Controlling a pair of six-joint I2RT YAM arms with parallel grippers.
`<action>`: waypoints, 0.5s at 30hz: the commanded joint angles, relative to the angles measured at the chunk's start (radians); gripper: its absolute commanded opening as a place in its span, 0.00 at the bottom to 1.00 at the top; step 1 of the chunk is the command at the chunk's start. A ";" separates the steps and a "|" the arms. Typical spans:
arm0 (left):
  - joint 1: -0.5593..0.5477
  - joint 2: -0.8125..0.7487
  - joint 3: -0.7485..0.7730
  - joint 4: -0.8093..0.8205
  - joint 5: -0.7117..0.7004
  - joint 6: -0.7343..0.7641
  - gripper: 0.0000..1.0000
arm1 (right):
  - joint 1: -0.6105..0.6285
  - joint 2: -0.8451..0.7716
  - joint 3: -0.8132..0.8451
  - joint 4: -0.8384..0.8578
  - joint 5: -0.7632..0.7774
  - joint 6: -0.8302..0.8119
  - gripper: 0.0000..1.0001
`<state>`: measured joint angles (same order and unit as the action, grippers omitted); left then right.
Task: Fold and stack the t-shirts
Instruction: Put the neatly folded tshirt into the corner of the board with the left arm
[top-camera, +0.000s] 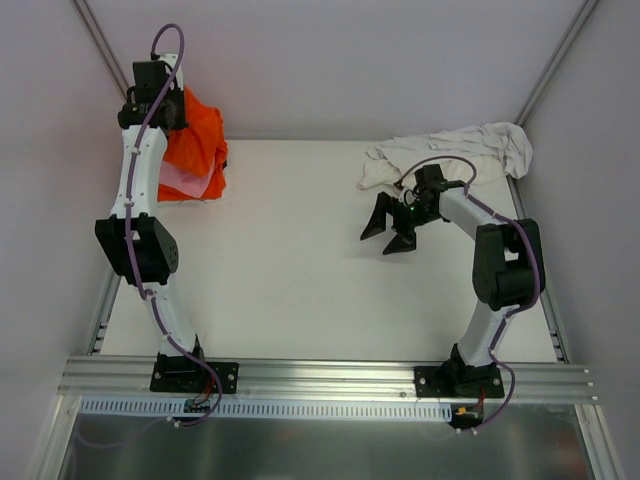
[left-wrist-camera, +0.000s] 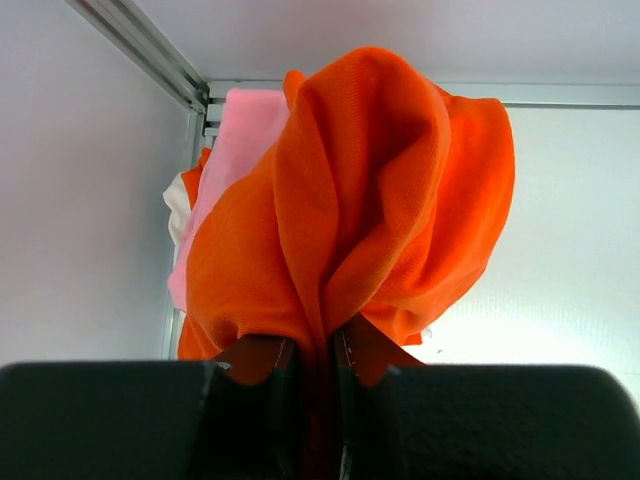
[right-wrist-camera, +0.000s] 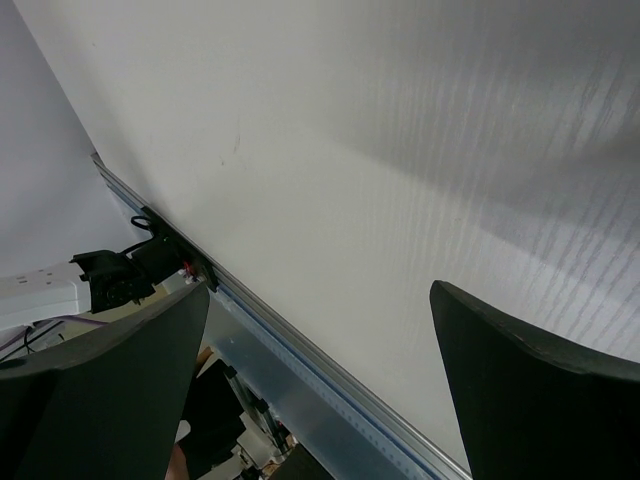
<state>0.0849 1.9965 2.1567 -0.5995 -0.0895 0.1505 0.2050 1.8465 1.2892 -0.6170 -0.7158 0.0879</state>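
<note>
Nearest me, my right gripper hangs wide open and empty over the table. Far left, my left gripper pinches a bunched orange shirt, with a pink shirt against it. A white shirt lies crumpled far right. I judge this the pick-up step; next, the orange shirt needs carrying to the middle and spreading flat.

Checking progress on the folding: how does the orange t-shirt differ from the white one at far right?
The orange t-shirt is bunched and pinched in the shut left gripper, far left; the white t-shirt lies sprawled on the table, untouched. Both are crumpled, unfolded.
</note>
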 joint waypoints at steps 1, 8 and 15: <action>-0.004 0.004 0.015 0.055 0.017 0.000 0.00 | -0.010 -0.041 -0.005 -0.007 -0.016 -0.013 1.00; -0.045 0.001 0.008 0.053 -0.035 0.020 0.00 | -0.010 -0.015 0.022 -0.013 -0.028 -0.004 0.99; -0.050 -0.053 -0.215 0.252 -0.033 0.024 0.00 | -0.010 -0.009 0.032 -0.023 -0.025 -0.004 0.99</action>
<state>0.0334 1.9995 2.0480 -0.4805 -0.1101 0.1535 0.2001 1.8465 1.2842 -0.6178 -0.7200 0.0887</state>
